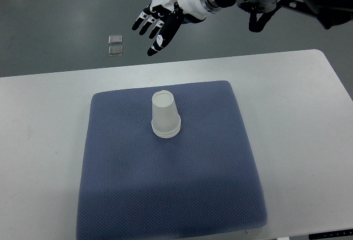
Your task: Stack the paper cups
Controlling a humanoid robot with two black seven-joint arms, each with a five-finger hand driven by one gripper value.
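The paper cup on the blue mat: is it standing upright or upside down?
Upside down. The paper cup rests on the blue mat with its wide rolled rim down and its narrow closed base up.

An upturned paper cup stack [165, 117] stood on the mat [171, 185], toward its far middle. The mat lay on the table [298, 118]. The right hand [160, 24] hung beyond the table's far edge.

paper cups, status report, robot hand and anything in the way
Right robot hand open, empty, raised beyond the table's far edge. Left not in view. Paper cups upside down, apparently stacked, on blue mat. Nothing in the way.
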